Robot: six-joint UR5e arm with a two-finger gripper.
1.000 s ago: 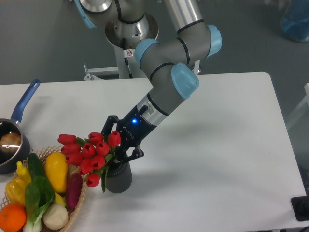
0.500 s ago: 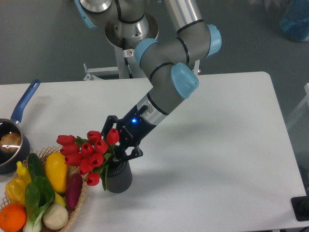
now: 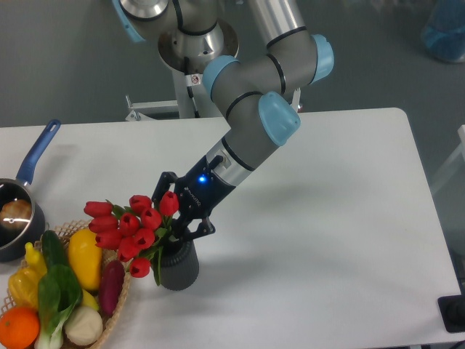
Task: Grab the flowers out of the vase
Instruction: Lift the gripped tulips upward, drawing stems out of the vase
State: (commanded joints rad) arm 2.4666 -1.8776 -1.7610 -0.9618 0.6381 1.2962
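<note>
A bunch of red tulips, the flowers (image 3: 131, 227), leans out to the left of the small dark grey vase (image 3: 179, 266) near the table's front edge. Their stems still reach down into the vase mouth. My gripper (image 3: 174, 220) sits just above the vase, with its black fingers closed around the green stems below the blooms. The stems inside the grip are mostly hidden by the fingers and leaves.
A wicker basket (image 3: 118, 309) of yellow, purple and green vegetables and an orange lies at the front left, right under the blooms. A dark saucepan (image 3: 16, 222) with a blue handle stands at the left edge.
The tulip bunch has hardly moved, nor has the gripper, which stays closed on the stems. The vase has not moved.
</note>
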